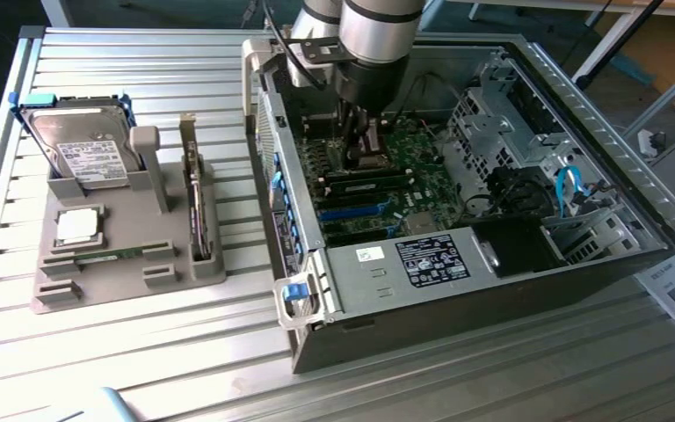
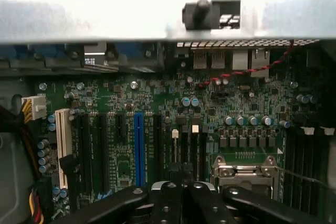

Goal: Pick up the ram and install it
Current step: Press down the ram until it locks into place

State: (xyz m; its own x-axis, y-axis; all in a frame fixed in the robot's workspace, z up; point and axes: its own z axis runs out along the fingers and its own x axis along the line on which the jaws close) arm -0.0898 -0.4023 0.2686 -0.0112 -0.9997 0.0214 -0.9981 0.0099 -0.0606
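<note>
1. Inside the open computer case, the gripper is lowered over the green motherboard, beside the processor socket.
2. The fingers are seen pressed together in the wrist view, with nothing visibly held between them.
3. The ram is seen standing on its long edge in the grey holder on the slatted table, well apart from the gripper.
4. The hard drive and the square processor chip are also kept in that holder.

exterior: high, looks down on counter and open computer case, far | wrist: close, facing motherboard | shared: motherboard, case's 10 o'clock part
</note>
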